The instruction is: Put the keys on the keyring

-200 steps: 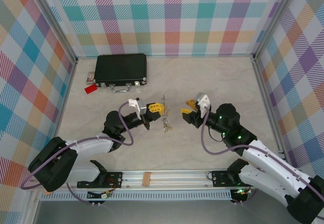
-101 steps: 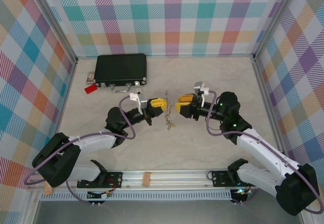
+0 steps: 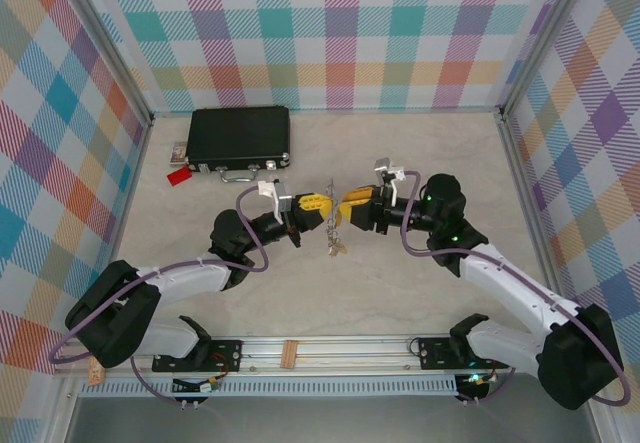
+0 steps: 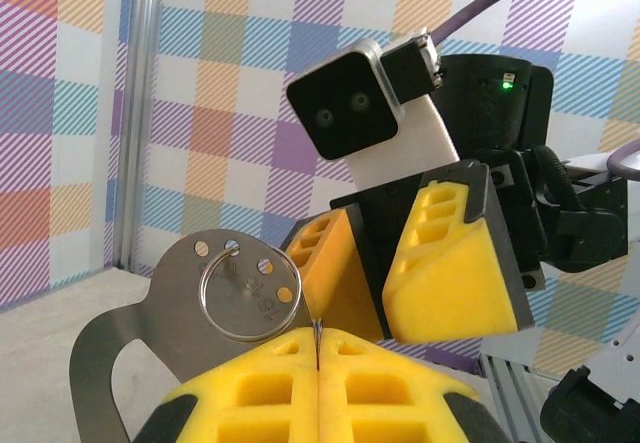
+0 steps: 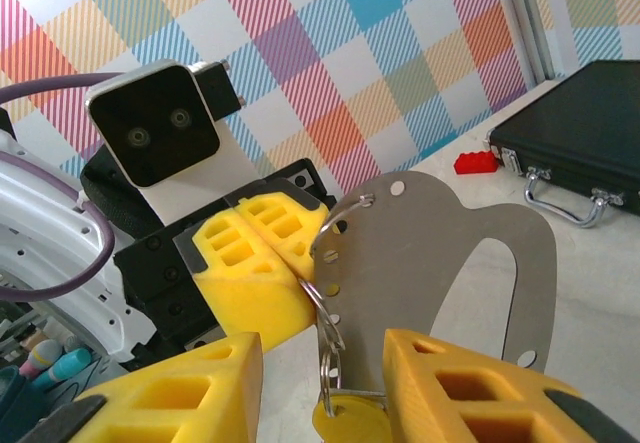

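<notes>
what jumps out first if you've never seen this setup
Mid-table, the left gripper is shut on the edge of a holed steel plate, and the right gripper faces it, open just short of the plate. A keyring hangs from the plate, a yellow-headed key dangling below. A black case lies at the back left, a red toy brick beside it.

keyring [image 4: 204, 298]: thin silver split ring, passed through a hole near the edge of an upright metal plate [image 5: 440, 263] | keys [image 3: 335, 247]: small bunch dangling under the plate, clear of the worktop [image 3: 400, 293] | yellow-headed key [image 5: 350, 421]: hangs just below the ring, head lowest.
</notes>
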Robot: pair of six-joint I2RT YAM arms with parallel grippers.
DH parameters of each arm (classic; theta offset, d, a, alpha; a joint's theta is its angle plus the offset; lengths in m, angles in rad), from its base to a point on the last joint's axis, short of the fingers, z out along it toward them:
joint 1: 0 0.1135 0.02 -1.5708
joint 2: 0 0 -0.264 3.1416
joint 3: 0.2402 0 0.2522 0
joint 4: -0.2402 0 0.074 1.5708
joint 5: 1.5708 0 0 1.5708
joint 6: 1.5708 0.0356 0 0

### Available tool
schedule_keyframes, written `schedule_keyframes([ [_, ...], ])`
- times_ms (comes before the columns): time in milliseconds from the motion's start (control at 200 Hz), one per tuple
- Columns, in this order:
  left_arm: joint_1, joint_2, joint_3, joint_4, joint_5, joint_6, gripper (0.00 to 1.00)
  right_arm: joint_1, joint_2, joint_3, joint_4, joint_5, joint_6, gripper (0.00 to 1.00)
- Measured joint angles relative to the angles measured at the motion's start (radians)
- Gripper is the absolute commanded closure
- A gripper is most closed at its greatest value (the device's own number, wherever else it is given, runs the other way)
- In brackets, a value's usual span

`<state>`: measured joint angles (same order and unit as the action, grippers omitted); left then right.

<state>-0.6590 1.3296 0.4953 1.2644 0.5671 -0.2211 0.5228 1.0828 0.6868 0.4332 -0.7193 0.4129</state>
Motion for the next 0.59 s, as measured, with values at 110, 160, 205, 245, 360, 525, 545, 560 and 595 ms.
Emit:
schedule_keyframes([
  [110,0.0,0.0,0.002,0.0,0.0,0.0,1.0,0.0,0.016,0.011,0.008,-0.013,0.011,0.65],
  [160,0.0,0.0,0.002,0.0,0.001,0.0,1.0,0.0,0.021,0.011,0.015,-0.017,0.018,0.66],
  [205,0.0,0.0,0.002,0.0,0.001,0.0,1.0,0.0,0.025,0.011,0.02,-0.022,0.022,0.67],
  [245,0.0,0.0,0.003,0.0,0.002,0.0,1.0,0.0,0.028,0.012,0.023,-0.026,0.025,0.68],
  [360,0.0,0.0,0.007,0.0,0.008,0.0,1.0,0.0,0.041,0.02,0.023,-0.036,0.033,0.71],
  [525,0.0,0.0,0.008,0.0,0.016,0.0,1.0,0.0,0.058,0.024,0.037,-0.05,0.045,0.74],
  [545,0.0,0.0,0.009,0.0,0.017,0.0,1.0,0.0,0.06,0.025,0.039,-0.052,0.045,0.75],
  [560,0.0,0.0,0.009,0.0,0.017,0.0,1.0,0.0,0.061,0.026,0.039,-0.053,0.045,0.75],
  [595,0.0,0.0,0.01,0.0,0.017,0.0,1.0,0.0,0.065,0.026,0.042,-0.055,0.048,0.77],
])
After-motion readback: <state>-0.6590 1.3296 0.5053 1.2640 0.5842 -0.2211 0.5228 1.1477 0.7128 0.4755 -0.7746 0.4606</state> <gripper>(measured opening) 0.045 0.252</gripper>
